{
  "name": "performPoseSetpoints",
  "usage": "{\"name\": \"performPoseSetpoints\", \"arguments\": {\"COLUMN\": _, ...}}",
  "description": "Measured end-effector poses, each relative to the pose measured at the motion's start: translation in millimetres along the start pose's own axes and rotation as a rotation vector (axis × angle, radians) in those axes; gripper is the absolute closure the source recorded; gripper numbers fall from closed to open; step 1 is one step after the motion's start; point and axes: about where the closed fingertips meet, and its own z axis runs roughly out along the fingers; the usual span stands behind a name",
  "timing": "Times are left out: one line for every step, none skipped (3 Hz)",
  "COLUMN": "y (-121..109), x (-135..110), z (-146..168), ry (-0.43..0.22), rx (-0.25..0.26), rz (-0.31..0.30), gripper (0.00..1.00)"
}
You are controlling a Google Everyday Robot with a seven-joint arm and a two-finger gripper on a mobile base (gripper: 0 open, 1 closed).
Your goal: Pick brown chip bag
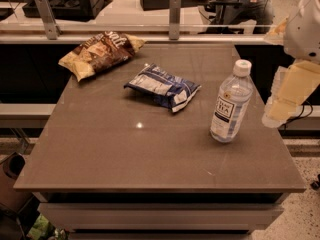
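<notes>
The brown chip bag [100, 53] lies at the far left corner of the table [150, 154], dark brown with tan-yellow ends and white lettering. My gripper [289, 95] hangs at the right edge of the view, beside the table's right edge and to the right of the bottle. It is far from the brown bag and holds nothing that I can see.
A blue-and-white chip bag [162, 86] lies near the table's middle. A clear water bottle [230, 104] with a white cap stands upright at the right. A rail with metal posts [174, 16] runs behind the table's far edge.
</notes>
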Motion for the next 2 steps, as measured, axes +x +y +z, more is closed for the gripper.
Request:
{"name": "performPoseSetpoints", "arguments": {"y": -2.7, "x": -26.7, "z": 1.4, "ry": -0.089, "rx": 0.006, "rz": 0.044, "gripper": 0.0}}
{"name": "performPoseSetpoints", "arguments": {"y": -5.1, "x": -64.2, "z": 3.6, "ry": -0.186, "rx": 0.026, "rz": 0.102, "gripper": 0.0}}
